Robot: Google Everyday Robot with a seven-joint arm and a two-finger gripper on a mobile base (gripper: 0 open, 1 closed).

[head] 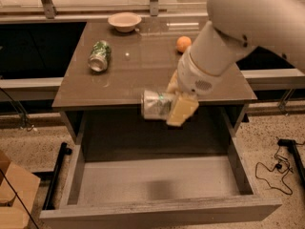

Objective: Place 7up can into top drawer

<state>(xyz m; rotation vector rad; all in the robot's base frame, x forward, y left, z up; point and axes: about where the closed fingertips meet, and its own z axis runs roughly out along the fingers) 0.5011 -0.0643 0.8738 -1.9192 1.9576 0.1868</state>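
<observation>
Gripper: the gripper (pixel 175 99) is near the middle of the view, at the front edge of the table (pixel 143 75), just above the open drawer.
Jaws: they are clamped on the pale can, one tan finger (pixel 180 111) in front of it and one behind it.
Pale can: the pale can (pixel 156 104) lies on its side in the gripper's hold, up in the air. It sticks out toward 9 o'clock from the fingers. It is over the back part of the drawer and does not touch the drawer floor.
Drawer: the drawer (pixel 162 213) is pulled all the way out toward 6 o'clock. Its grey floor has a dark shadow near the middle.
Arm: the big white arm (pixel 238 27) comes in from 2 o'clock and reaches down to the gripper.
Green can: a green can (pixel 99 56) lies on its side on the table at 10 o'clock from the gripper, well apart from it.
Bowl: a small pale bowl (pixel 124 21) sits at the back of the table, at 11 o'clock.
Orange: an orange (pixel 183 44) sits on the table at 12 o'clock from the gripper, just beside the arm.
Box: a brown box (pixel 12 194) is on the floor at 8 o'clock.
Cables: black cables (pixel 281 171) lie on the floor at 4 o'clock.
</observation>
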